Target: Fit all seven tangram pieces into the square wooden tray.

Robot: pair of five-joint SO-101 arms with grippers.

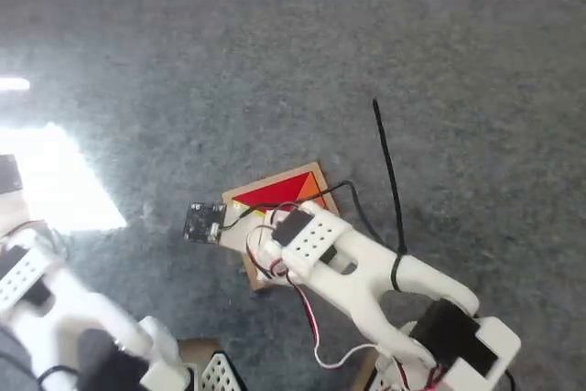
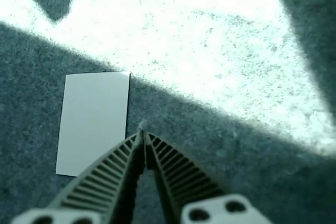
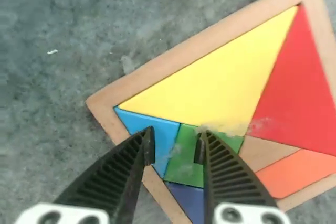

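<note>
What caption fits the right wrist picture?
Right gripper open above the green piece in the wooden tray.

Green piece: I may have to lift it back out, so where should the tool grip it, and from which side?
From straight above, probably: the green piece lies flat in the tray, hemmed by the yellow piece and blue piece. Its edge beside the bare wood gap looks freest, so start the grip there. The right tool hangs open over it.
</note>
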